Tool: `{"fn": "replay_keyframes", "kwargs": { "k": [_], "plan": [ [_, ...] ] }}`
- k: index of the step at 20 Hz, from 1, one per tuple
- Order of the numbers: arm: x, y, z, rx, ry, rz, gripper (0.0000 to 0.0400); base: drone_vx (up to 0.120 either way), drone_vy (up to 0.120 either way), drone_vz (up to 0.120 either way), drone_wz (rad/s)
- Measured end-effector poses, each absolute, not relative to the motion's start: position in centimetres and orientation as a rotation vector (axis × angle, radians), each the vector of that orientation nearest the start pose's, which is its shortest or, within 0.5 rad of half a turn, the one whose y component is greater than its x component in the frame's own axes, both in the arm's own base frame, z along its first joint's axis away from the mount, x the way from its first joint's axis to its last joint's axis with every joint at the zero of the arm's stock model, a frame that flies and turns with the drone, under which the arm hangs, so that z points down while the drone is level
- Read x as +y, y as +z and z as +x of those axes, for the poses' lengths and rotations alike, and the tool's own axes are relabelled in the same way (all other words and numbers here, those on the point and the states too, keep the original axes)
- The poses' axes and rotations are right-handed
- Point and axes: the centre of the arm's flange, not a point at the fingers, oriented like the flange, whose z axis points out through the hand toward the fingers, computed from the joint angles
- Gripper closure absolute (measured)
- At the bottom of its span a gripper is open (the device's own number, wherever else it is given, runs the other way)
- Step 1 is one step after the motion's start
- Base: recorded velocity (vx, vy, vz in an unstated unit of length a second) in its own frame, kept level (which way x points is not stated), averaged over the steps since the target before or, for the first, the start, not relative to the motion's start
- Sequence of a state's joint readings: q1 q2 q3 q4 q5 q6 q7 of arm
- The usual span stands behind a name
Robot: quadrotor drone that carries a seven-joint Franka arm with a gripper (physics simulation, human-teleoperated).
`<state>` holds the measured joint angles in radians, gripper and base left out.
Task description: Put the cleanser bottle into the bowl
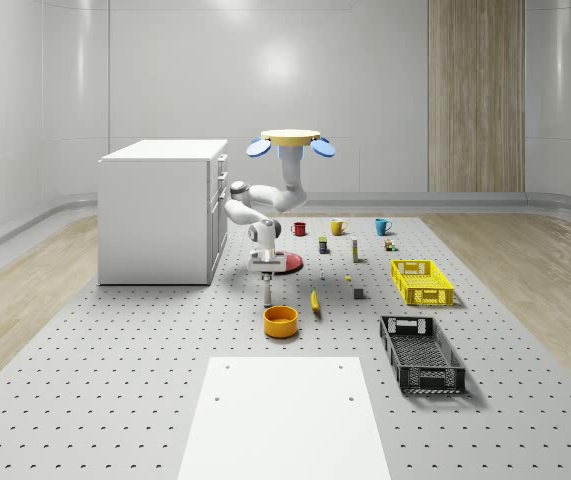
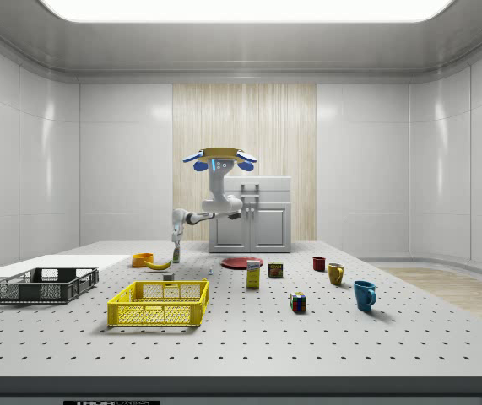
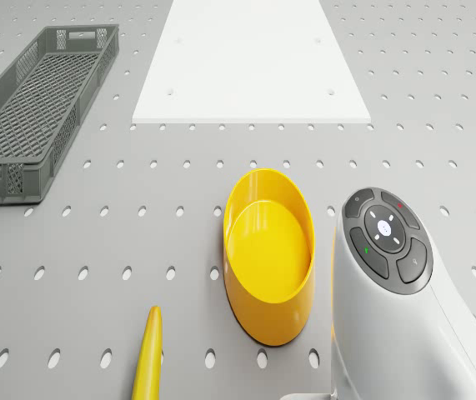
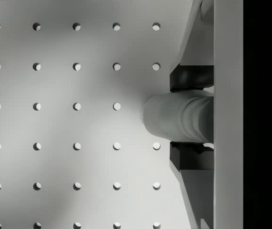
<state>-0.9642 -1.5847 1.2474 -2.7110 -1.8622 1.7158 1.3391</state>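
Right now we hover above the table (image 1: 115, 380), our gripper (image 4: 191, 116) clenched around the cleanser bottle (image 4: 176, 117), with the yellow bowl (image 3: 269, 254) just beside it.

The drone (image 1: 289, 138) has a yellow disc body, blue rotors and a white jointed arm (image 1: 265, 205).

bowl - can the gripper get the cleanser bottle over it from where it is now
Probably yes. The gripper is shut on the cleanser bottle, held upright off the table just behind the yellow bowl. The drone hovers above. Nothing stands between bottle and bowl; the banana lies off to the side.
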Motion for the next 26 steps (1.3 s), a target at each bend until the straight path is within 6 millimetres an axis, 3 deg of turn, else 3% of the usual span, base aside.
{"fn": "replay_keyframes", "kwargs": {
  "k": [4, 7, 16, 26],
  "plan": [
    [12.8, 52.6, 32.1, 0.001, 0.786, -0.002, 0.0249, 0.0, 0.0, 0.0, 0.0],
    [12.8, 51.4, 32.1, 0.001, 0.787, -0.002, 0.0249, 0.0, 0.013, 0.12, 0.0],
    [12.8, 49.8, 32.1, 0.001, 0.786, -0.002, 0.0248, 0.12, 0.12, 0.12, 0.0],
    [12.8, 49.5, 32.1, 0.002, 0.786, -0.002, 0.0248, 0.112, 0.0, 0.004, 0.0]
  ]
}}
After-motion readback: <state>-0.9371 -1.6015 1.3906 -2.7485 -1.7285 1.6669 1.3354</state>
